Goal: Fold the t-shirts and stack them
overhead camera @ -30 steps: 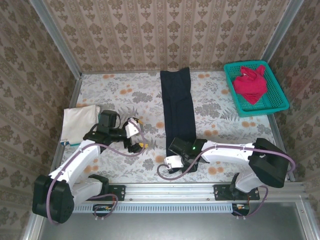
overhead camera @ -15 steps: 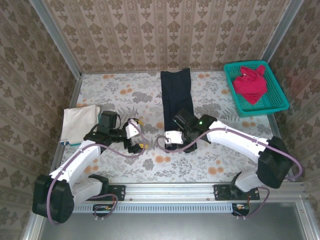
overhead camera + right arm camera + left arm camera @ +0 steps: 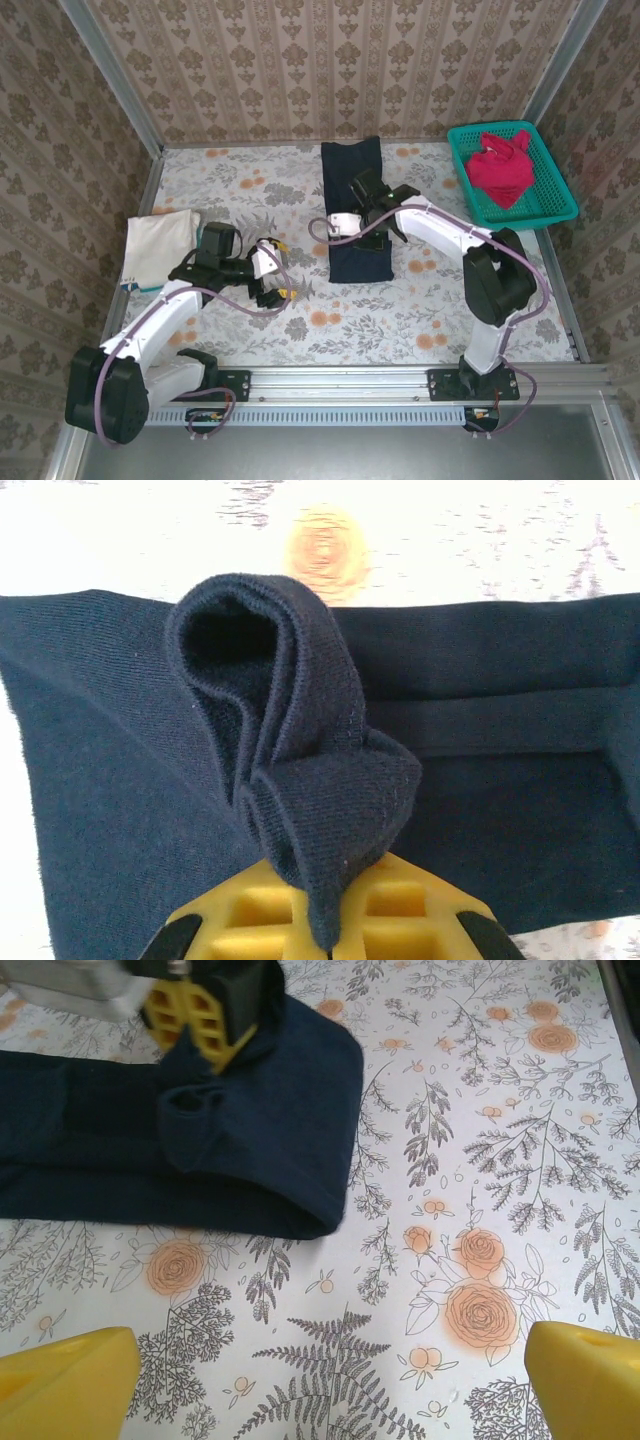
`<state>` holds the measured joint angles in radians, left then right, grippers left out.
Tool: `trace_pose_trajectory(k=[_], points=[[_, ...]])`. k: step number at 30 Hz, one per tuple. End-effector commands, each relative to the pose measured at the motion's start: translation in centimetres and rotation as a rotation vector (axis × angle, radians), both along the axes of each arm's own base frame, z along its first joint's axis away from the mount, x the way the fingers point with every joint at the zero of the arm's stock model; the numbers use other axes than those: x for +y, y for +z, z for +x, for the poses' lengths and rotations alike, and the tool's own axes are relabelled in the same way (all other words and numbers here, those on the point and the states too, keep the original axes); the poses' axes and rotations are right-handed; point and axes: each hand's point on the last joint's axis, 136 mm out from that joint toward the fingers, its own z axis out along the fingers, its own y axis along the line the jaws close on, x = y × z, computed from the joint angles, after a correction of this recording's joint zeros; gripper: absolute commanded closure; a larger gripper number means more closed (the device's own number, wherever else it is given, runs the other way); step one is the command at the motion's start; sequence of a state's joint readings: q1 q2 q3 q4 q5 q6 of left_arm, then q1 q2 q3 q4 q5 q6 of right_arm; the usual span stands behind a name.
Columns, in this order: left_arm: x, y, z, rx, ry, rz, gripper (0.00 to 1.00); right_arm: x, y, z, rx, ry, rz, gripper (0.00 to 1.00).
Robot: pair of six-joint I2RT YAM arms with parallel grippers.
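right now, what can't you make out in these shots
- Top view: the right arm covers the middle of the navy t-shirt, hiding how many layers lie under it.
- Right wrist view: the right gripper is cut off by the bottom edge; cloth covers its fingertips.
- Top view: the left arm overlaps the cream t-shirt corner.
- Red t-shirt is bunched in the basket; its shape is unreadable.

3 tees: navy tee, cream tee, red tee; 1 basket; 2 arms: L arm, R arm.
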<state>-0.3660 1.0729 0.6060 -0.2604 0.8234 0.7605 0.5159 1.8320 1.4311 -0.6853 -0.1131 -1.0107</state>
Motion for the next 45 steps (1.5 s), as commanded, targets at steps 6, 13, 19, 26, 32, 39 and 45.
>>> trace_pose_trajectory(k=[6,13,19,26,32,39,45], points=[[-0.2,-0.1,-0.5,-0.006,-0.038,-0.012,0.00,0.3,0.5,4.5,-0.043,0.032,0.024,1.00],[-0.2,-0.2,-0.4,-0.003,-0.036,-0.012,0.00,0.7,-0.4,6.1,-0.042,0.031,0.030,1.00],[-0.1,-0.2,-0.4,-0.001,-0.033,-0.010,0.00,0.7,-1.2,7.6,-0.050,0.015,0.027,1.00],[-0.1,-0.3,-0.4,0.004,-0.033,-0.010,0.00,0.7,-2.0,9.1,-0.055,0.001,0.019,1.00],[-0.1,-0.4,-0.3,0.008,-0.033,-0.009,0.00,0.6,-2.8,10.4,-0.071,-0.017,0.011,1.00],[-0.1,-0.4,-0.3,0.007,-0.031,-0.007,0.00,0.0,-3.7,11.8,-0.087,-0.048,-0.021,0.99],[-0.1,-0.4,-0.2,0.007,-0.029,-0.007,0.00,-0.6,-4.2,11.8,-0.079,-0.061,-0.034,0.99]])
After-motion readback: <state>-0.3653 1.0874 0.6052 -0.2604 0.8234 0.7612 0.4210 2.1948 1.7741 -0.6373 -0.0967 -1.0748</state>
